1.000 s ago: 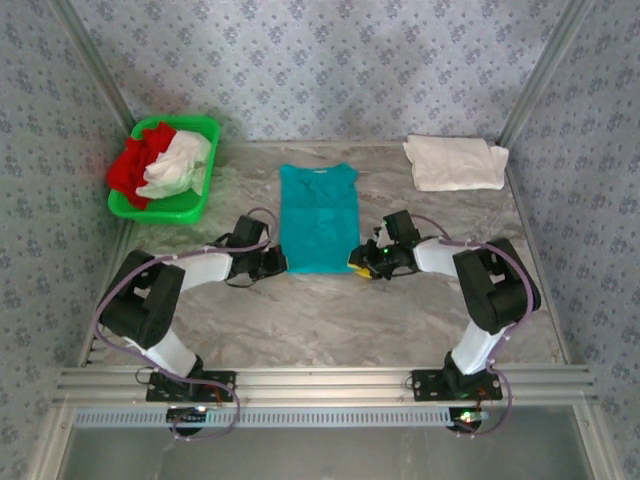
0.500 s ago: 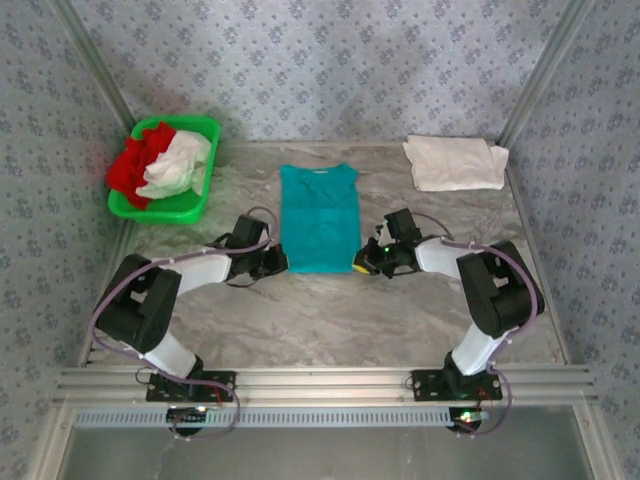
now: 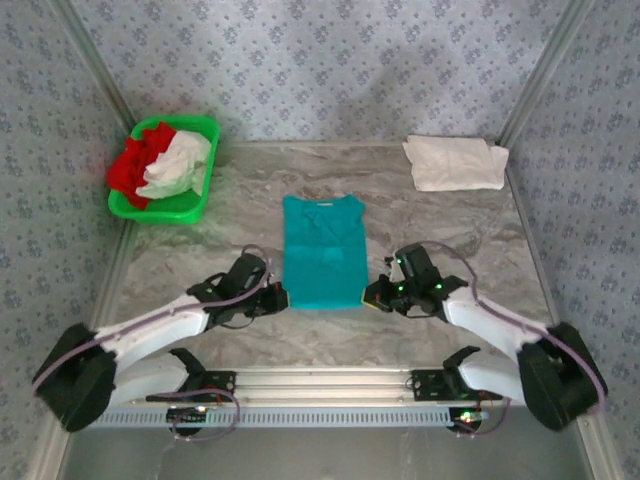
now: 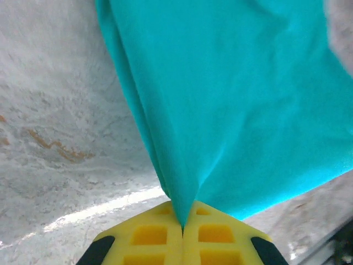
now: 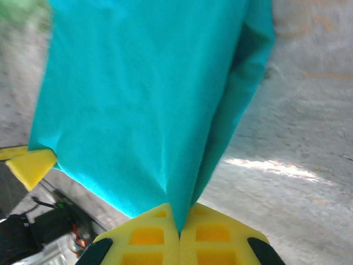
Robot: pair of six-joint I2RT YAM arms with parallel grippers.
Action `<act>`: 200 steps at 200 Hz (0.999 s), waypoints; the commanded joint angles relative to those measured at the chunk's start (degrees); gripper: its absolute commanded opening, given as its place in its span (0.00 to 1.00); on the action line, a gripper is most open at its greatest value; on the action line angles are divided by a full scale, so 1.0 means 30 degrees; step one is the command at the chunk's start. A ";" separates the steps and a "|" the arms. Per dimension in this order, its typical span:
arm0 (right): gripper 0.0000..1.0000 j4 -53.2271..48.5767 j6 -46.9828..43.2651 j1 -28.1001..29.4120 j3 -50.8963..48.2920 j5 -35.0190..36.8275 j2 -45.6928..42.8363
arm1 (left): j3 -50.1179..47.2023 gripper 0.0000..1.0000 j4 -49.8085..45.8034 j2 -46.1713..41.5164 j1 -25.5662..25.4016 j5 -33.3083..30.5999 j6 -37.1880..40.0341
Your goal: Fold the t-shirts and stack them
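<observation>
My left gripper pinches the near left corner of the teal shirt, and my right gripper pinches the near right corner. In both wrist views the yellow pads are pressed together with cloth caught in the seam between them. The shirt lies in the middle of the table, collar away from me.

I judge the step to be carrying this hem over to the collar. To do it well I should raise both corners together, level and equally far apart, so the hem is taut and the fold lands square; a lopsided lift would skew it. The hem looks clear of the table, though from above I cannot be sure.

Both arms lie low and stretched out, elbows flung wide, forearms angling inward, wrists facing each other across the hem. The folded white shirt sits at the far right corner.
</observation>
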 commanded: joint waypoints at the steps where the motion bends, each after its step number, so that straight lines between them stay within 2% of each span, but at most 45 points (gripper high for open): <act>1: 0.00 -0.1633 -0.0318 -0.0710 0.1671 0.1224 -0.0790 | 0.1205 0.00 -0.1159 -0.1007 0.0354 -0.1921 -0.0027; 27: 0.00 -0.1916 -0.2159 -0.1718 0.3999 0.0241 0.1776 | 0.3571 0.00 -0.0886 0.1179 0.1240 -0.1003 0.1847; 64: 0.00 -0.2068 -0.3848 -0.2953 0.8054 0.0029 0.5266 | 0.6226 0.00 0.0514 0.3747 0.3368 0.0255 0.3673; 96: 0.00 -0.2275 -0.5211 -0.3770 1.1361 -0.0225 0.8543 | 0.8973 0.00 0.0432 0.6602 0.4851 0.1326 0.5485; 165: 0.00 -0.1663 -0.5608 -0.4588 1.7149 -0.0426 1.4558 | 1.3547 0.00 0.0518 1.2520 0.7030 0.2303 0.7996; 200: 0.00 -0.2402 -0.5473 -0.4894 1.9054 -0.0457 1.6086 | 1.5753 0.00 -0.0413 1.3812 0.7470 0.2486 0.8624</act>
